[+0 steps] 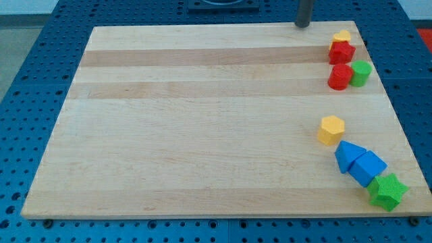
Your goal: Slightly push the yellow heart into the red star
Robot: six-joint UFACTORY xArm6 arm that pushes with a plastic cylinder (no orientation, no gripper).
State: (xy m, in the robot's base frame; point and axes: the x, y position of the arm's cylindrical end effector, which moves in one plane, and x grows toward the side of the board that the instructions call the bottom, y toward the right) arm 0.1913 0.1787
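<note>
The yellow heart (342, 35) sits at the board's top right corner, touching the top of the red star (341, 51), which partly hides it. My tip (302, 25) rests at the board's top edge, to the left of the yellow heart and apart from it by about one block's width. The rod rises out of the view's top.
A red cylinder (339, 77) and a green cylinder (361, 73) stand side by side just below the red star. Lower on the right lie a yellow hexagon (331, 129), a blue triangle (348, 155), a blue cube (368, 168) and a green star (388, 192). The wooden board (202, 121) lies on a blue perforated table.
</note>
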